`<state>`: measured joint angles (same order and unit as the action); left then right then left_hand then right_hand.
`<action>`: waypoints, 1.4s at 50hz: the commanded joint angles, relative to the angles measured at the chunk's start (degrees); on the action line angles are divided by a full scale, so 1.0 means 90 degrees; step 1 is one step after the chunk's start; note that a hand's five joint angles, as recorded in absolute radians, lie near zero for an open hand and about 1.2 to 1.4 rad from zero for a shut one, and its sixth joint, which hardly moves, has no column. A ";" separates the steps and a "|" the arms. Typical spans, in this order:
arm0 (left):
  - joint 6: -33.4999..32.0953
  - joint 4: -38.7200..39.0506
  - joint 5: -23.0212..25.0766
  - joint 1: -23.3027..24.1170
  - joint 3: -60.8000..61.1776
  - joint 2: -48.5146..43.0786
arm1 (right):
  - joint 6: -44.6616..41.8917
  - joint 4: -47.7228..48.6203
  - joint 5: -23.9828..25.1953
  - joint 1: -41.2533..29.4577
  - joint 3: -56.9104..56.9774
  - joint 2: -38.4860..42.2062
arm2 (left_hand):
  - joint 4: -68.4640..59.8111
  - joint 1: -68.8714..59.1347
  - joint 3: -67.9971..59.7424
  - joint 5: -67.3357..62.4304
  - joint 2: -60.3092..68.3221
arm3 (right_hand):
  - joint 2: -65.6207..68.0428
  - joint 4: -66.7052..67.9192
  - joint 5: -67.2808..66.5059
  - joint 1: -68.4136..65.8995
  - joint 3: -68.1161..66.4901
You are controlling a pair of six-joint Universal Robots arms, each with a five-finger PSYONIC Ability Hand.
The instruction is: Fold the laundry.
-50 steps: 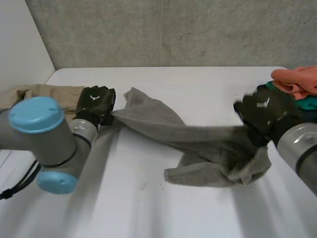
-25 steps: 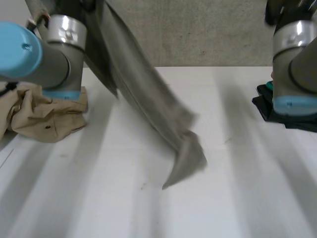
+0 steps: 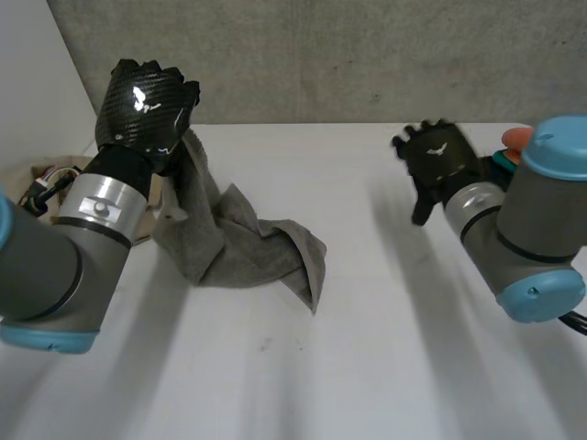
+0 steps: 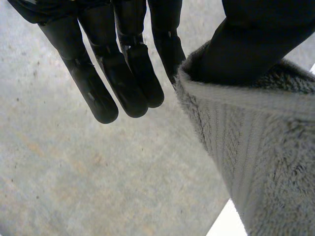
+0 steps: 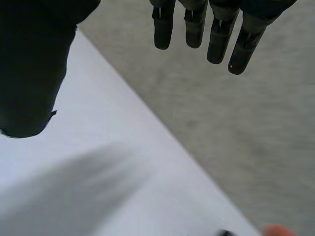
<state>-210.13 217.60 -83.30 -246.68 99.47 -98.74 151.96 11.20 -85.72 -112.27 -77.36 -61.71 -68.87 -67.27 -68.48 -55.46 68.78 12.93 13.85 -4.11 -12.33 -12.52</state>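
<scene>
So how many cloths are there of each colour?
Grey towel, hanging from the left robot hand: 1
Beige cloth, behind the left arm: 1
Orange cloth, beside the right arm: 1
Teal cloth, just a sliver under the orange one: 1
Black cloth, under the teal one: 1
Total: 5 cloths

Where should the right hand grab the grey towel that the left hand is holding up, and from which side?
Probably the loose corner lying on the table, nearest the right hand. The left hand pinches the towel at its top, so the rest trails down and out to that corner. Come in low from the right, hand open.
</scene>
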 commanded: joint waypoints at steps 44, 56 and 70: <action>0.0613 -0.1190 0.0027 -0.0003 0.0246 0.1646 | -0.1149 -0.2035 -0.0232 0.0471 0.0170 -0.1013 | -0.1236 -0.1415 -0.1280 -0.1615 0.1247 | 0.7452 0.7350 -0.7322 -0.7519 -0.7498; 0.0633 -0.1190 0.0017 0.0094 -0.0086 0.0337 | -0.2948 -0.4212 0.0480 0.1029 -0.2322 -0.2734 | -0.1236 -0.1415 -0.1280 -0.1615 0.1247 | 0.7014 0.6912 -0.6884 -0.7081 -0.7060; 0.0594 -0.1180 -0.0002 0.0416 -0.0808 0.0092 | -0.0791 -0.3314 0.0803 0.1214 -0.0331 -0.2139 | -0.1236 -0.1415 -0.1280 -0.1615 0.1247 | -0.0326 -0.0428 0.0456 0.0259 0.0280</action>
<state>-204.59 206.97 -83.33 -243.87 94.25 -98.63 134.60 -22.10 -78.54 -101.36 -87.74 -84.16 -68.88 -67.27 -68.49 -55.46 68.78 12.89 13.81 -4.09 -12.40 -12.30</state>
